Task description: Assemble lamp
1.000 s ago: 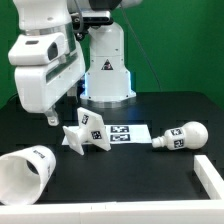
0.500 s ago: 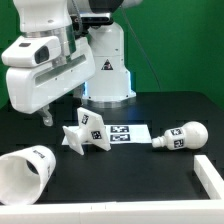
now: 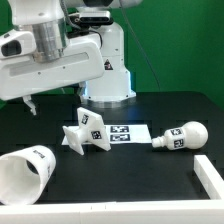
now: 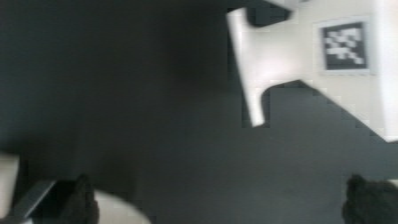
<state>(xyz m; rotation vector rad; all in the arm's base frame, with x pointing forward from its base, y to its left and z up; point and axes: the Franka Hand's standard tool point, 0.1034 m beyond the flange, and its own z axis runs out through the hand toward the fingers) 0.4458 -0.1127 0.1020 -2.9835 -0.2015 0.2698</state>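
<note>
Exterior view: arm (image 3: pixel 60 60) is hanging over the black table (image 3: pixel 170 110) toward the exterior view's left. The gripper (image 3: pixel 31 100) is pointing down, clear of the surface and touching nothing. Only one fingertip (image 3: pixel 30 105) is showing here, so the jaw spread cannot be told from this side. The lamp base (image 3: pixel 84 131) is lying tipped on the table near the middle, tags showing, just beside the marker board (image 3: pixel 128 133), which is lying flat on the exterior view's right of it. The bulb (image 3: pixel 182 136) is lying on its side further toward the exterior view's right, apart from the board, round head pointing away from it. The shade (image 3: pixel 25 172) is lying on its side at the near exterior view's left, wide end toward that side, apart from the base. Wrist view: camera is looking down on dark table (image 4: pixel 125 100). Two dark fingertips (image 4: pixel 54 200) are standing wide apart with only bare table between them, so the gripper (image 4: pixel 214 200) is spread and carrying nothing. The lamp base (image 4: pixel 267 60) is lying ahead, one tag (image 4: pixel 343 45) facing up. A pale shape (image 4: pixel 15 185) is blurring in beside one fingertip; cannot tell what it is.
</note>
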